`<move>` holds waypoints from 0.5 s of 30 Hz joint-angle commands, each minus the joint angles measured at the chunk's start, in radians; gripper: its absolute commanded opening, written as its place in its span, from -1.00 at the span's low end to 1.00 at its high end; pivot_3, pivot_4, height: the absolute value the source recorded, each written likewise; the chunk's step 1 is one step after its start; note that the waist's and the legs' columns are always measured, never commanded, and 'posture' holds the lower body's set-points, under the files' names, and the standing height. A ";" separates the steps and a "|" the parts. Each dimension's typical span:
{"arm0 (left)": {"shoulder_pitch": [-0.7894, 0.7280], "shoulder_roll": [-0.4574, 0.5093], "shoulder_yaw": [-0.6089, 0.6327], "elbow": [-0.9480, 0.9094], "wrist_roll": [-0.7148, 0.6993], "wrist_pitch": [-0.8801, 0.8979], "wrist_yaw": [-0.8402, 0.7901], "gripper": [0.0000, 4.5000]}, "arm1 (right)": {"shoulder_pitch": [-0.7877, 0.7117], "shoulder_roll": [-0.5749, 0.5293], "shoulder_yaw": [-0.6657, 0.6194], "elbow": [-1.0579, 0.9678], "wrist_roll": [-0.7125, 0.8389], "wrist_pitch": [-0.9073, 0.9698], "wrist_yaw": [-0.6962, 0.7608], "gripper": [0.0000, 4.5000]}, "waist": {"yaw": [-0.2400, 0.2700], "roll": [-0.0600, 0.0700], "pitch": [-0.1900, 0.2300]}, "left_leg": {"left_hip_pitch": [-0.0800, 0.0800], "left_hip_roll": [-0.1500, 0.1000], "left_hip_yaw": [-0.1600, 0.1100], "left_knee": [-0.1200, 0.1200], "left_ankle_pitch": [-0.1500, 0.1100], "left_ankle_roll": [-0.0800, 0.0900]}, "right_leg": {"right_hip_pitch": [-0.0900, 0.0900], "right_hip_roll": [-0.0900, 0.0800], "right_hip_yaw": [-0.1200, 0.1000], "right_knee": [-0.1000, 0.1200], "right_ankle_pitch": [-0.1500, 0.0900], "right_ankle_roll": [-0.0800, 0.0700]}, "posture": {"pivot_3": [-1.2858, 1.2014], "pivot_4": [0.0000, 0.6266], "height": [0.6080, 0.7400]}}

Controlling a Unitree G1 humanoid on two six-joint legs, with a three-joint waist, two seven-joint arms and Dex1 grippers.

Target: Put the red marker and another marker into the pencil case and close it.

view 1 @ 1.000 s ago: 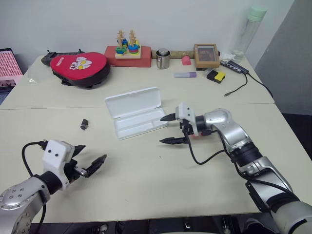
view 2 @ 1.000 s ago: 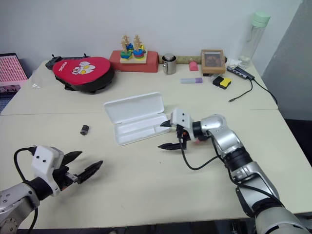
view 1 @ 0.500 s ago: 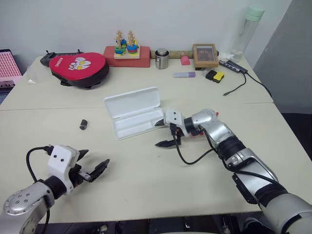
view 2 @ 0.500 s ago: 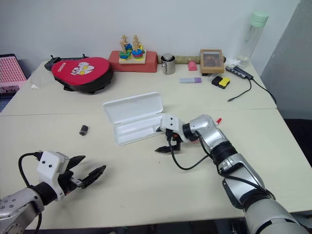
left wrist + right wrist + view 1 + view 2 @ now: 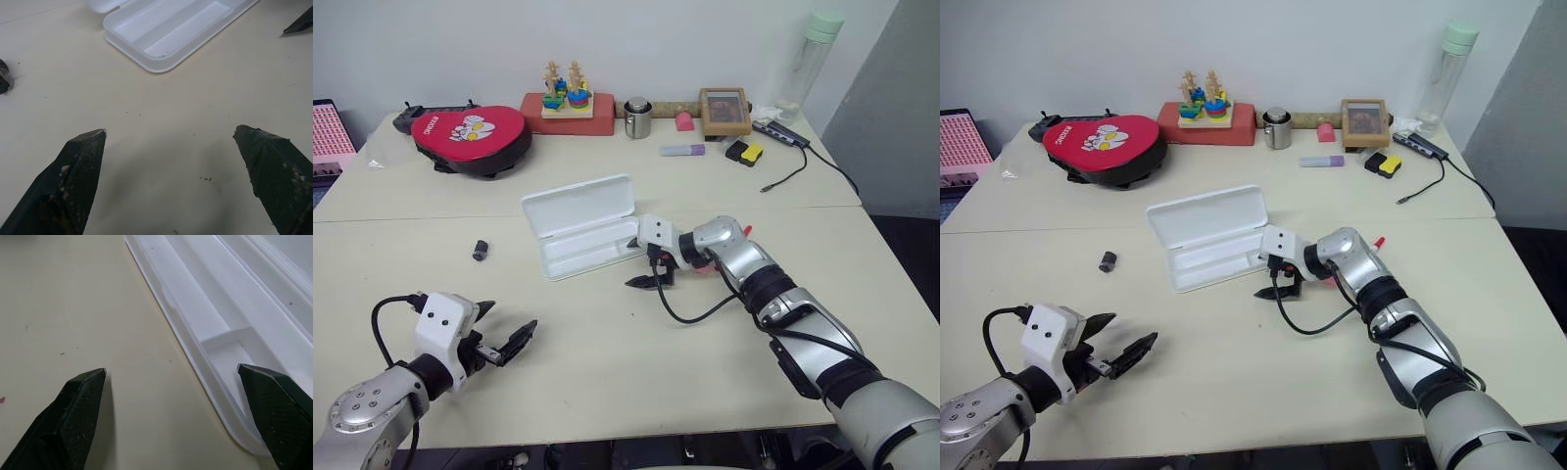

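Observation:
The white pencil case (image 5: 593, 249) lies open mid-table, lid (image 5: 578, 203) folded back and its divided tray (image 5: 230, 335) empty. My right gripper (image 5: 638, 262) hovers open and empty at the tray's near right end, one fingertip (image 5: 80, 404) over the table and the other over the tray. A red tip of the red marker (image 5: 747, 231) pokes out behind my right forearm. A pinkish-red end (image 5: 704, 267) shows under the wrist, and I cannot tell whether it is the same marker or another marker. My left gripper (image 5: 504, 326) is open and empty at the front left.
A small black object (image 5: 481, 250) lies left of the case. A red pouch (image 5: 475, 135), a stacking toy (image 5: 568, 90), a metal cup (image 5: 638, 118), a purple marker (image 5: 683, 150), a picture frame (image 5: 727, 110), a bottle (image 5: 811, 59) and a cable (image 5: 793, 168) line the back.
My right gripper has moved left toward the near right end of the pencil case, still open. The left gripper has shifted slightly to the right and front.

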 commanded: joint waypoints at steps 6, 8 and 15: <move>-0.016 -0.009 -0.010 -0.028 0.008 -0.003 0.018 1.00 | -0.021 -0.013 0.006 0.000 -0.040 -0.007 0.046 0.21 | 0.000 0.000 0.000 | 0.000 0.000 0.000 0.000 0.000 0.000 | 0.000 0.000 0.000 0.000 0.000 0.000 | 0.03 -0.52 1.00; -0.018 -0.011 -0.013 -0.027 0.009 -0.004 0.020 1.00 | -0.021 -0.018 0.011 -0.004 -0.047 -0.004 0.063 0.00 | 0.000 0.000 0.000 | 0.000 0.000 0.000 0.000 0.000 0.000 | 0.000 0.000 0.000 0.000 0.000 0.000 | 0.03 -0.52 1.00; -0.021 -0.015 -0.018 -0.025 0.013 -0.006 0.025 1.00 | -0.021 -0.025 0.010 -0.021 -0.057 -0.008 0.091 -0.74 | 0.000 0.000 0.000 | 0.000 0.000 0.000 0.000 0.000 0.000 | 0.000 0.000 0.000 0.000 0.000 0.000 | 0.03 -0.52 1.00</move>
